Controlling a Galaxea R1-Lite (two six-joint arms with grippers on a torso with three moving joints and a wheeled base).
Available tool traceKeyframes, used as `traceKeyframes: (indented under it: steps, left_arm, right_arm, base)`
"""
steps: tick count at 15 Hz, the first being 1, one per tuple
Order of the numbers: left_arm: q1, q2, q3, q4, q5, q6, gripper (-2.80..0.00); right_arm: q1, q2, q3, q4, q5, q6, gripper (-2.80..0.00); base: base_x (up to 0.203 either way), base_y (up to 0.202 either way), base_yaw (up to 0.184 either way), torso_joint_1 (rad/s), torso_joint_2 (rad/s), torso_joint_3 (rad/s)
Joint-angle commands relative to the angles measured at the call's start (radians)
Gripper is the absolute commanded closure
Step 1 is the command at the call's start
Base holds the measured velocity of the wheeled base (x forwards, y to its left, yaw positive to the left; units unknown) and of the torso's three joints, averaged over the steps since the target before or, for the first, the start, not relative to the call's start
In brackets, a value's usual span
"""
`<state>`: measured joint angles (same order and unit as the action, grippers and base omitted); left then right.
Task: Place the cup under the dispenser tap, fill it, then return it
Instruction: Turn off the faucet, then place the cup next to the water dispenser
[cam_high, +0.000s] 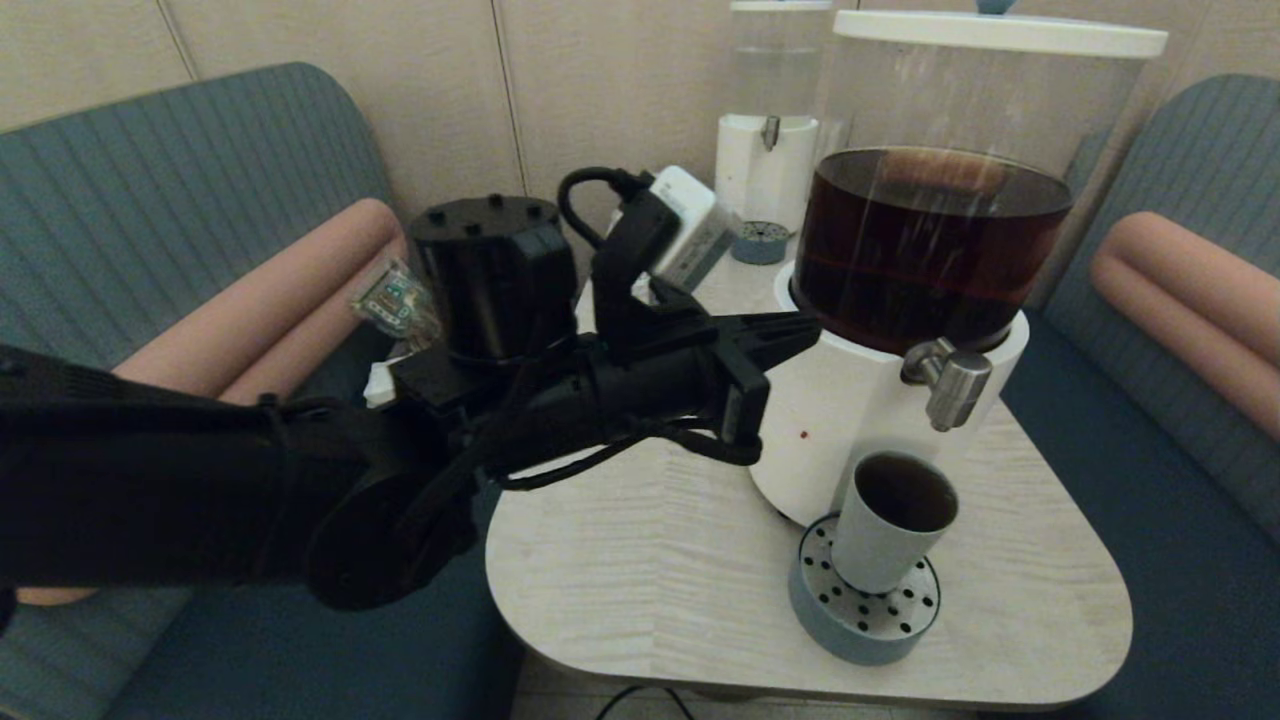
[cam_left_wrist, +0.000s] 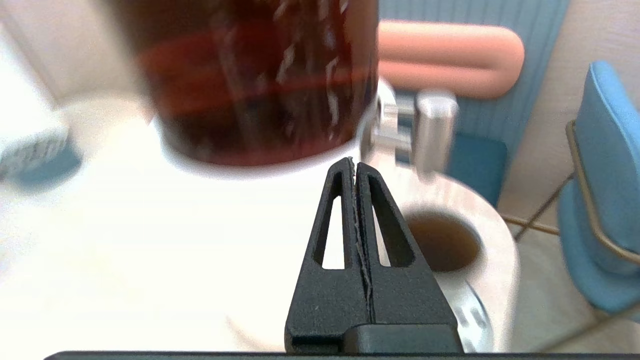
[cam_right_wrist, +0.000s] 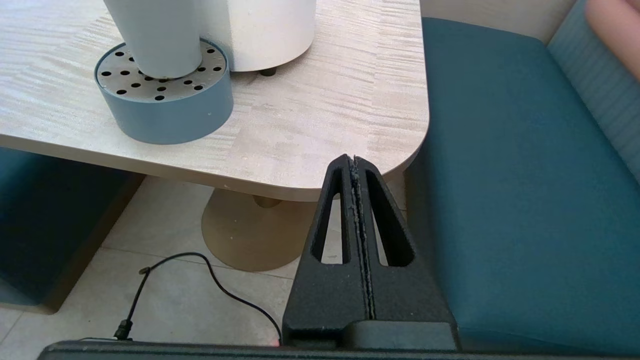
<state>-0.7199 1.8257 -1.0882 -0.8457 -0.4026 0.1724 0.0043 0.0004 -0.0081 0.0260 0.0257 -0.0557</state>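
The grey-blue cup (cam_high: 880, 545) stands upright on a round perforated drip tray (cam_high: 850, 615), directly below the steel dispenser tap (cam_high: 955, 385) of the large white-based dispenser (cam_high: 845, 420). Dark liquid shows inside the cup. My left gripper (cam_high: 815, 325) is shut and empty, level with the top of the white base, left of the tap and above the cup. In the left wrist view my left gripper (cam_left_wrist: 355, 161) points at the base, with the tap (cam_left_wrist: 434, 125) and cup (cam_left_wrist: 492, 250) to one side. My right gripper (cam_right_wrist: 354, 158) is shut and empty, low beside the table corner, apart from the cup (cam_right_wrist: 155, 40).
A narrower dispenser (cam_high: 768, 150) with clear liquid and its own small tray (cam_high: 760, 242) stands at the back of the pale wood table (cam_high: 650, 560). Teal benches flank the table. A black cable (cam_right_wrist: 210, 280) lies on the floor by the table pedestal (cam_right_wrist: 250, 230).
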Motion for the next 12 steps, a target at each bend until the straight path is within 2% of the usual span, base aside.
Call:
traceKeyframes:
  steps: [1, 4, 6, 9, 12]
  left_arm:
    - [0.029, -0.168, 0.15, -0.006, -0.002, -0.03, 0.0]
    - [0.066, -0.355, 0.409, -0.015, -0.005, -0.134, 0.0]
    - [0.076, -0.426, 0.534, -0.05, -0.001, -0.19, 0.0]
    - [0.081, -0.424, 0.633, -0.202, 0.046, -0.194, 0.0]
    - [0.08, -0.341, 0.756, -0.404, 0.059, -0.187, 0.0]
  right_arm:
    - [0.0, 0.0, 0.0, 0.0, 0.0, -0.001, 0.0]
    - [0.0, 0.0, -0.001, 0.0, 0.0, -0.001, 0.0]
    - [0.0, 0.0, 0.0, 0.0, 0.0, -0.001, 0.0]
    - [0.0, 0.0, -0.001, 0.0, 0.0, -0.001, 0.0]
    - [0.0, 0.0, 0.0, 0.0, 0.0, -0.001, 0.0]
  base:
    - [0.0, 0.0, 0.0, 0.0, 0.0, 0.0]
    - [0.0, 0.0, 0.0, 0.0, 0.0, 0.0]
    - [0.0, 0.0, 0.0, 0.0, 0.0, 0.0]
    - [0.0, 0.0, 0.0, 0.0, 0.0, 0.0]
    - [0.0, 0.0, 0.0, 0.0, 0.0, 0.0]
